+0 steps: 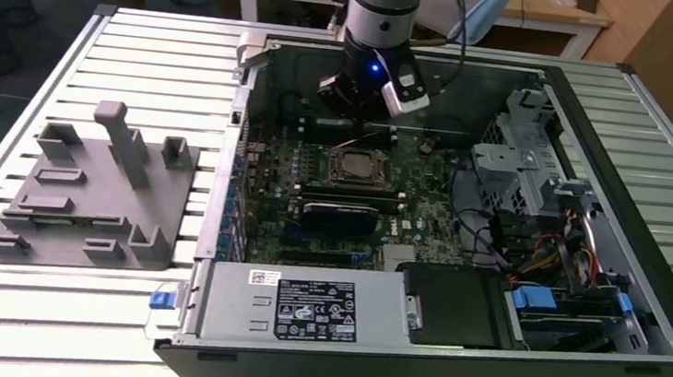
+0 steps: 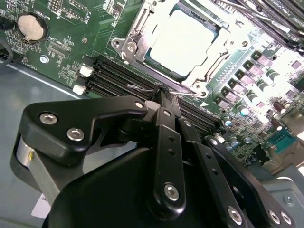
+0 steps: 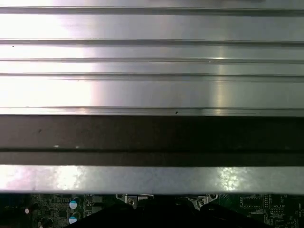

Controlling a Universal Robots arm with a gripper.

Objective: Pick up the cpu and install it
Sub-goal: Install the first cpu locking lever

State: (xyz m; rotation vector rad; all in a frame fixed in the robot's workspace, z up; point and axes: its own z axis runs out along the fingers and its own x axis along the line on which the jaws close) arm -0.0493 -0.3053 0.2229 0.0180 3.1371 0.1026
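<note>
I have the end effector (image 2: 164, 92) down inside the open computer case (image 1: 629, 226), at the far side of the motherboard (image 1: 426, 220), which sits toward the far edge of the counter (image 1: 153, 41). In the second wrist view its fingers are drawn together to a narrow tip, and that tip sits at the thin wire lever (image 2: 183, 93) along the near edge of the socket (image 2: 135, 35). I cannot tell whether it actually pinches the wire or only presses against it. The cpu (image 2: 183, 40) already lies flat in the socket, its pale metal top showing through the frame; in the exterior view it sits mid-board (image 1: 354, 164). My judgement: the step now is locking the lever. I would move slowly, keep the tip on the wire alone and clear of the memory slots (image 2: 118, 78) just beside it.
</note>
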